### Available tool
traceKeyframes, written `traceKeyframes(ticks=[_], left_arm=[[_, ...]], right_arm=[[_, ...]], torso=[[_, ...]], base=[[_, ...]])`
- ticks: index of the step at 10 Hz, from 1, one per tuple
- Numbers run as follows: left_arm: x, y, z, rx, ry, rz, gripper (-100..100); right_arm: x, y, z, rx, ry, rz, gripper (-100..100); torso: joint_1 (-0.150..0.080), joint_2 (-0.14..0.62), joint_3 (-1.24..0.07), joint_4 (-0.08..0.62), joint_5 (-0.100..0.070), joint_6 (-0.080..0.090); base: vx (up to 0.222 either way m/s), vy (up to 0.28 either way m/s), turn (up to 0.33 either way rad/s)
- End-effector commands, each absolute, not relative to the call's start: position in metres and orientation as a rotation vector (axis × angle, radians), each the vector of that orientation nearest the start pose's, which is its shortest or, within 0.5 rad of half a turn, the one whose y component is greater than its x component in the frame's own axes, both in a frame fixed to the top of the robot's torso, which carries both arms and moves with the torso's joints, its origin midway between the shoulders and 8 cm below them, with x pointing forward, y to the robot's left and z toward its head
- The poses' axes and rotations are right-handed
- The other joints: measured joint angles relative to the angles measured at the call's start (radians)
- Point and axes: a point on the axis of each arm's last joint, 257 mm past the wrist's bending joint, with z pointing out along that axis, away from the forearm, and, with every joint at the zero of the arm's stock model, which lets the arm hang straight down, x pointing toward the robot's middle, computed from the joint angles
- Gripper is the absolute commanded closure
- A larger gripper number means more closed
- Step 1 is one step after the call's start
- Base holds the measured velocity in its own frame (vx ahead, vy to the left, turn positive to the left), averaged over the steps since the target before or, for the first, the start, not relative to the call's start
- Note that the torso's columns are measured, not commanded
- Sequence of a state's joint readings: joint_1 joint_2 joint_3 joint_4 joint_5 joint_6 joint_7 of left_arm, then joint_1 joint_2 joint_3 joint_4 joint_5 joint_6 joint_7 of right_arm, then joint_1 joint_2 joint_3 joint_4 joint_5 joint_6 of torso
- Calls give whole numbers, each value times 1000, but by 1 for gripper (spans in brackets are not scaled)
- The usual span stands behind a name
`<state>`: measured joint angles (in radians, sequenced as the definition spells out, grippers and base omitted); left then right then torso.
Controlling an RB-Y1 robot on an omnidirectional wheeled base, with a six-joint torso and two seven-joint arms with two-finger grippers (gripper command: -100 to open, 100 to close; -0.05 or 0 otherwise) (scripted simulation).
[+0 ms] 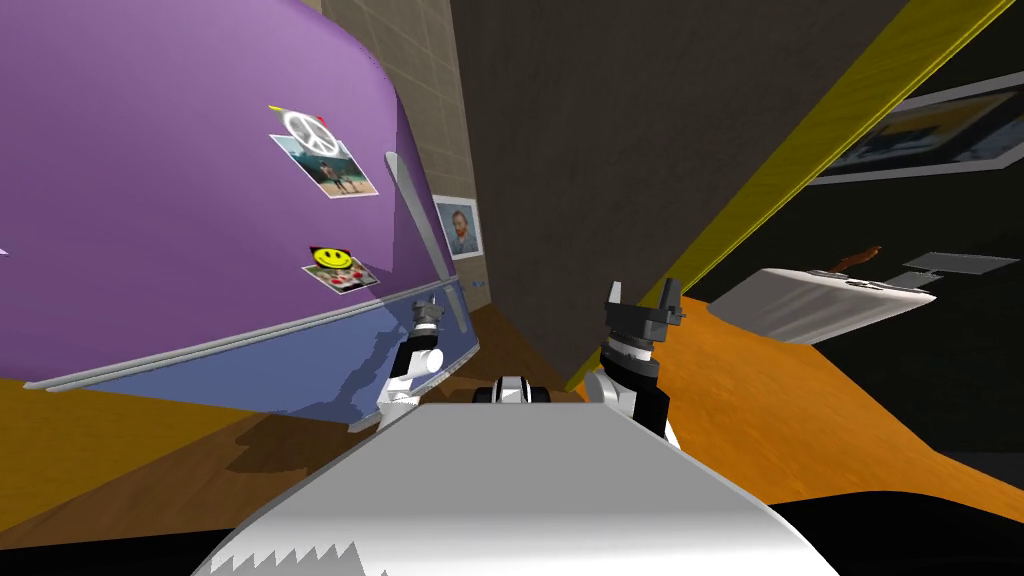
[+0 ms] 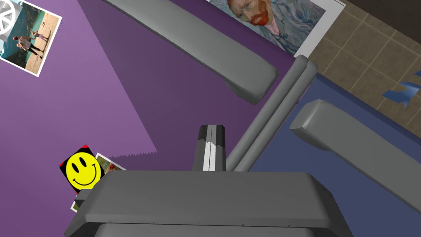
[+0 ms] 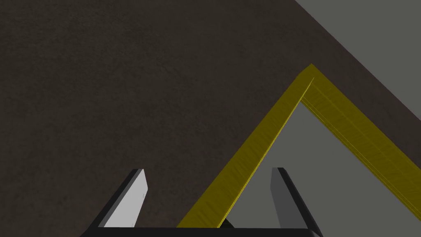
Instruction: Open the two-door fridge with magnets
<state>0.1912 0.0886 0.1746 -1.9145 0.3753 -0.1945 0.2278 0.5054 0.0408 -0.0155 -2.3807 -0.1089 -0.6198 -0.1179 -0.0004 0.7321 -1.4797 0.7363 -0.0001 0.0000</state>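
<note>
The fridge has a purple upper door (image 1: 180, 200) and a blue lower door (image 1: 300, 370), split by a grey strip (image 2: 271, 111). Magnets on the purple door are a smiley (image 2: 84, 168), a beach photo (image 2: 28, 39) and a peace sign (image 1: 310, 133). The upper door's grey handle (image 2: 197, 41) ends just beyond my left gripper (image 2: 211, 133); the lower handle (image 2: 353, 140) starts just below the strip. My left gripper (image 1: 428, 315) is shut on nothing, its fingers pressed together, pointing at the purple door close to the strip. My right gripper (image 1: 640, 295) stands open, away from the fridge.
A portrait picture (image 1: 460, 228) hangs on the tiled wall beside the fridge. A dark wall (image 1: 600, 150) with a yellow door frame (image 1: 800, 160) rises ahead on the right. Past it, a white slab-like object (image 1: 810, 300) sits over the orange floor (image 1: 780, 400).
</note>
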Motion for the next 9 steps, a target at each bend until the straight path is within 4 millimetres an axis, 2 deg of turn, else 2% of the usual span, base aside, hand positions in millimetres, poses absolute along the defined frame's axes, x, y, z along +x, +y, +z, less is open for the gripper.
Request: traceKeyframes(ticks=[1, 4, 6, 7, 9], left_arm=[[462, 375, -78, -1205, 576, -1536, -100], [458, 396, -70, -1181, 555, -1495, -100], [454, 408, -68, -1177, 530, -1470, -100], [453, 409, -72, -1194, 508, -1471, -100], [452, 409, -77, -1219, 476, -1476, -100]], right_arm=[[293, -296, 85, 599, 328, 1501, 0], [293, -296, 85, 599, 328, 1501, 0], [293, -296, 85, 599, 328, 1501, 0], [293, -296, 85, 599, 328, 1501, 0], [293, -296, 85, 599, 328, 1501, 0]], torso=[[0, 0, 0, 0, 0, 0], [-2, 1, 1, 0, 0, 0], [2, 3, 2, 1, 1, 0], [-1, 5, 3, 1, 0, 0], [2, 15, 10, 4, 0, 0]], base=[[106, -20, 51], [218, -39, 96], [287, -43, 105], [185, -42, 54], [51, -14, 11]])
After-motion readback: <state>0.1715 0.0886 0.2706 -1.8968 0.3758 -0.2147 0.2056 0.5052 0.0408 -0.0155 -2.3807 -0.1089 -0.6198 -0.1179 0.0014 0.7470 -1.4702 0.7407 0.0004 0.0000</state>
